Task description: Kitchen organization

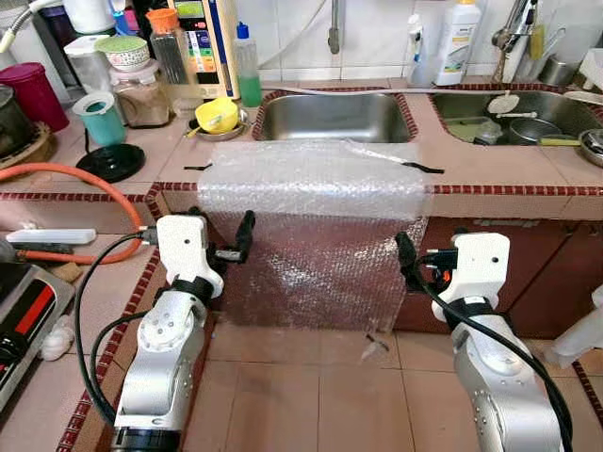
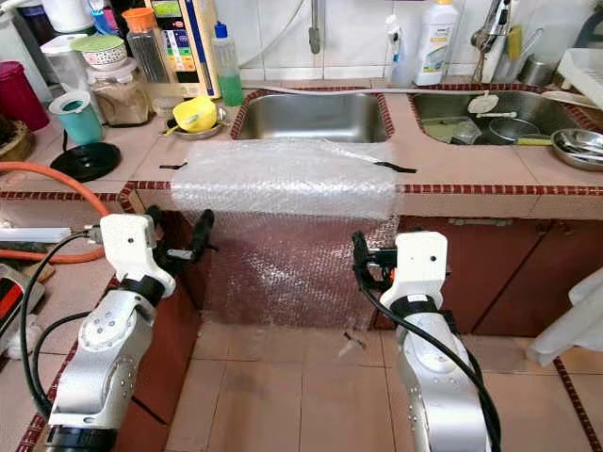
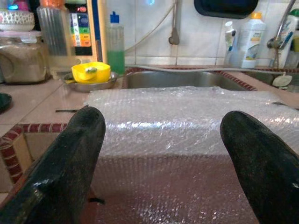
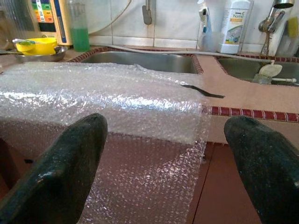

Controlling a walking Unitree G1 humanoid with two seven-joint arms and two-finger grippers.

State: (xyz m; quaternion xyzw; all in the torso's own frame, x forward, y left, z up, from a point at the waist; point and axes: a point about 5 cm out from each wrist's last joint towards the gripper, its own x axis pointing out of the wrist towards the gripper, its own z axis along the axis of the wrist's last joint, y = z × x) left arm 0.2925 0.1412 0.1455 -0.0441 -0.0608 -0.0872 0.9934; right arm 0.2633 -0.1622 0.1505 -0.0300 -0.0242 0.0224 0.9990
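Left eye view gives you the sheet of bubble wrap (image 1: pixel 316 207) draped over the near edge of the tiled surface (image 1: pixel 490 165): its upper part lies flat on top, just in front of the left sink basin (image 1: pixel 334 115), and the rest hangs down over the cabinet front toward the tiled floor (image 1: pixel 311 377). Strips of black tape (image 1: pixel 421 168) show at the sheet's upper right corner and at its left edge.

Your left tool (image 1: pixel 240 243) sits at the left border of the hanging part, below the surface's edge. In the left wrist view its two fingers (image 3: pixel 65 158) stand wide apart with the wrap between and beyond them, gripping nothing. Your right tool (image 1: pixel 407 259) is at the right border of the hanging part; its fingers (image 4: pixel 70 163) are likewise spread wide and hold nothing.

Farther out, to the left of the basin, you have a yellow bowl (image 1: pixel 217 114) on a metal dish, a bottle of green liquid (image 1: pixel 248 68) behind it, and a teal cup (image 1: pixel 98 117) among jars. An orange hose (image 1: pixel 85 179) curves across the left end. To the right, the second sink (image 1: pixel 528 118) holds dishes, with a white bottle (image 1: pixel 458 30) standing behind it.
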